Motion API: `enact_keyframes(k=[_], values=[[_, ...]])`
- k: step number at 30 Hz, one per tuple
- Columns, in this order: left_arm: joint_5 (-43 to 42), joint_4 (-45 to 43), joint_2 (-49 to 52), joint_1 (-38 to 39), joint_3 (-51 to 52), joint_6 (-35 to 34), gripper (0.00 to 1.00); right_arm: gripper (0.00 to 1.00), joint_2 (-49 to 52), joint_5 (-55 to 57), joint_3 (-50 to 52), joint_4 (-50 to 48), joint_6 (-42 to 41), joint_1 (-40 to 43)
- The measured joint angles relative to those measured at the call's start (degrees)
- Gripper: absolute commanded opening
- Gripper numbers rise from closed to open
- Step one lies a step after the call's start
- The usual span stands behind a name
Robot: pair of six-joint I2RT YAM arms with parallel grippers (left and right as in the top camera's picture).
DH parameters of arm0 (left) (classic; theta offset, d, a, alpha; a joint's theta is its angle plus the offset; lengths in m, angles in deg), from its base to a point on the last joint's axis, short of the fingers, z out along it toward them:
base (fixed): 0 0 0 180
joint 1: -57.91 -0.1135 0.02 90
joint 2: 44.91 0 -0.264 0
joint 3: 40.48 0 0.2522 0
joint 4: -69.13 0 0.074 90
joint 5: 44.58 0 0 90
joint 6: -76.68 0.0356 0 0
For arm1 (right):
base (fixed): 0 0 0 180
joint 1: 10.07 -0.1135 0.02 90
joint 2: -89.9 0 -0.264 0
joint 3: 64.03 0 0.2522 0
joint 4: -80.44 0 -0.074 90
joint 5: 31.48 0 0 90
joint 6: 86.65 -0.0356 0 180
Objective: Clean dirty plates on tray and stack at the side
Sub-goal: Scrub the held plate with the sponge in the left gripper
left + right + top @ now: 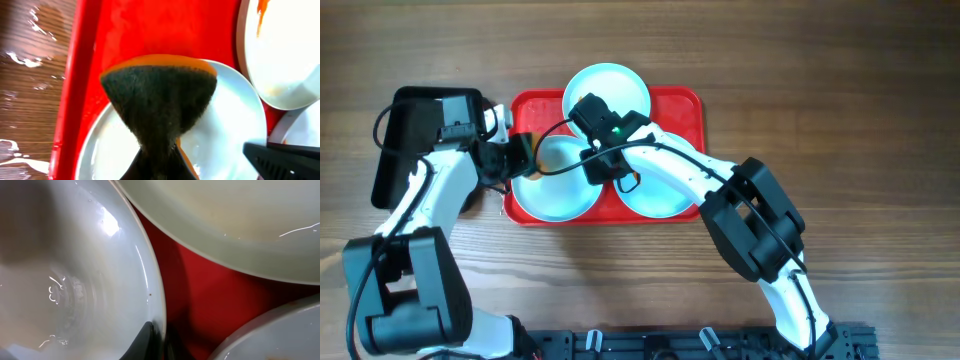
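Three pale plates lie on the red tray point(685, 110): a back one point(610, 85), a front-left one point(555, 190) and a front-right one point(665, 200). My left gripper point(520, 155) is shut on a dark, orange-backed sponge point(160, 100), which is over the front-left plate's left edge. My right gripper point(605, 170) is shut on that plate's right rim point(156, 330), one finger inside and one outside. A neighbouring plate point(290, 50) carries an orange smear at its edge. The right finger point(285, 160) shows in the left wrist view.
A smaller black tray point(415, 125) sits left of the red tray, partly under my left arm. The wooden table point(840, 90) lies around both trays. In the right wrist view, red tray floor point(215, 295) shows between two other plates point(240, 220), point(280, 335).
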Motion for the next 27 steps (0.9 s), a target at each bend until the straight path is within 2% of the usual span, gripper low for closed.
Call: enact_keyframes(k=[5,10,14,19,20,27], values=[[-4.85,-1.05,6.03,0.68,0.00,-1.27,0.04,0.09,0.00,0.02,0.00,0.00,0.00,0.00],[-5.73,-1.66,8.59,3.26,-0.55,-1.42,0.04,0.09,0.00,0.83,0.00,0.39,-0.02,0.44],[0.46,0.92,8.52,4.52,-1.73,-1.49,0.04,0.09,0.00,0.76,0.00,0.37,0.00,0.42],[12.79,5.68,7.19,4.87,-2.67,-1.46,0.04,0.07,0.00,0.42,0.00,0.17,0.00,0.22],[18.40,7.32,6.71,4.76,-2.93,-1.46,0.04,0.07,0.00,0.28,0.00,0.11,-0.04,0.22],[32.52,9.60,0.55,4.13,-4.94,-1.44,0.04,0.04,-0.02,0.17,-0.33,-0.02,-0.04,0.44]])
